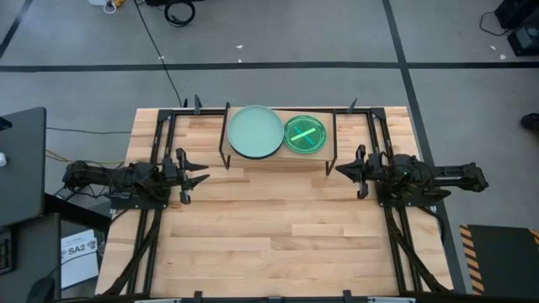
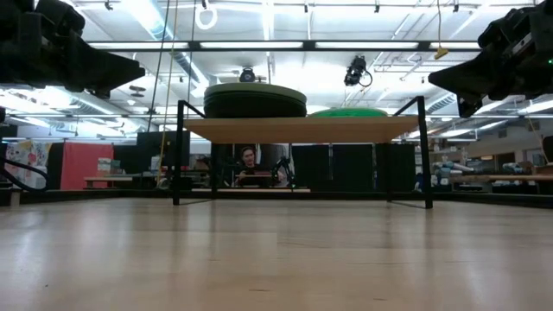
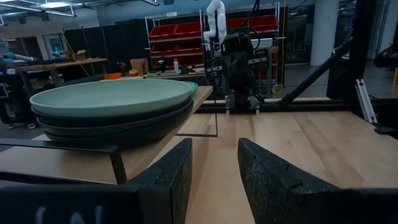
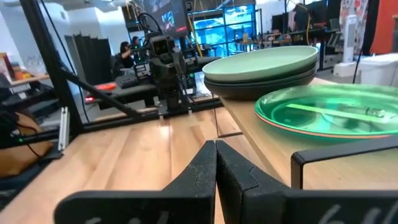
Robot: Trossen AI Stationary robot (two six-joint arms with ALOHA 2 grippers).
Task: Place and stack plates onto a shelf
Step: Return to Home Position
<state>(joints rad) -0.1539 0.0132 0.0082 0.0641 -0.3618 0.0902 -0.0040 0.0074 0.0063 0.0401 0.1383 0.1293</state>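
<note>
Sitting on shelf (image 2: 302,130): two stacks (image 1: 256,132) (image 1: 305,134); maybe three black plates (image 3: 112,127).

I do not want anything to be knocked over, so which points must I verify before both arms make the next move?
1. Mint plate lying level on top of the black plates, on the shelf: ok.
2. Green plate lying flat on the shelf beside that stack: ok.
3. Left gripper open, empty, apart from the shelf: ok.
4. Right gripper shut, empty, apart from the shelf: ok.
5. No plate left on the tabletop: ok.
6. Which plates lie under the green plate: cannot tell.
</note>
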